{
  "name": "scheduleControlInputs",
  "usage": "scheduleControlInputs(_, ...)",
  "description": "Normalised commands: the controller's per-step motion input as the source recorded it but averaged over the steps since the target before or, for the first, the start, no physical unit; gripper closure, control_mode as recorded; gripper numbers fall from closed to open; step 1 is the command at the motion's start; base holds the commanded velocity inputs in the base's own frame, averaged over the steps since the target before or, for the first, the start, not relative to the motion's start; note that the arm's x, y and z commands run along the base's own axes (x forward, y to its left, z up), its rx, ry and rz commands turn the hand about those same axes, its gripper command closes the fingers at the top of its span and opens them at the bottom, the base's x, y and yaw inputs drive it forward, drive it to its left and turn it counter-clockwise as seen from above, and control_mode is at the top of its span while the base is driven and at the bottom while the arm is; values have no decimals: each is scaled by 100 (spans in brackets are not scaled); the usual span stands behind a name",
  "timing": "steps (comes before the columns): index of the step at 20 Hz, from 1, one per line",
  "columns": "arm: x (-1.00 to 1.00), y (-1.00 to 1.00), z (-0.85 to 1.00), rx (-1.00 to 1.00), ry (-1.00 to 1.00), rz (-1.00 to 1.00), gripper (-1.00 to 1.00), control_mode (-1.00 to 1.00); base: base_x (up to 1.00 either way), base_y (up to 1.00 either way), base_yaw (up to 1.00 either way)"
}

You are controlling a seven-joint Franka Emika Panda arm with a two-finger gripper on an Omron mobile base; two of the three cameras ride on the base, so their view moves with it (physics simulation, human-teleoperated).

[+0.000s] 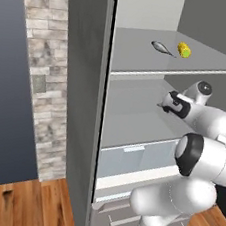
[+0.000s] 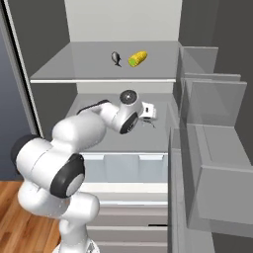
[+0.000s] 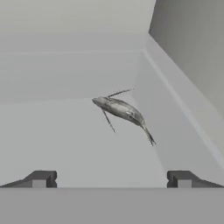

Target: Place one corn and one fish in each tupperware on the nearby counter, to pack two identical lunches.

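Note:
On the upper shelf (image 1: 142, 58) of an open fridge lie a dark-grey fish (image 1: 163, 48) (image 2: 116, 58) and, just to its right, a yellow corn (image 1: 184, 49) (image 2: 138, 59). My gripper (image 1: 162, 105) (image 2: 150, 120) reaches into the shelf space below. In the hand view a second fish (image 3: 121, 111) lies on that lower shelf near its back right corner, ahead of my gripper (image 3: 111, 179). The gripper is open with nothing between its fingertips (image 3: 40, 179). The tupperware and the counter are out of view.
The open fridge door with its clear bins (image 2: 212, 148) stands close on the right. A pale drawer front (image 1: 134, 158) sits under the lower shelf. A stone wall (image 1: 39, 75) and wooden floor (image 1: 17, 203) lie to the left.

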Motion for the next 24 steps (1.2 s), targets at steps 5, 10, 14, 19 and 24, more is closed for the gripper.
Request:
scheduleControlInputs(5,47,0,-23,-2,0,15,-100,-100,0,0,0)
scheduleControlInputs(10,74,-11,-12,0,1,1,-100,-100,0,0,0)
scheduleControlInputs(14,71,-9,-38,-3,9,0,-100,-100,0,0,0)
scheduleControlInputs(19,73,-7,-47,-8,4,0,-100,-100,0,0,0)
scheduleControlInputs(24,66,-13,-33,-1,-1,0,100,-100,0,0,0)
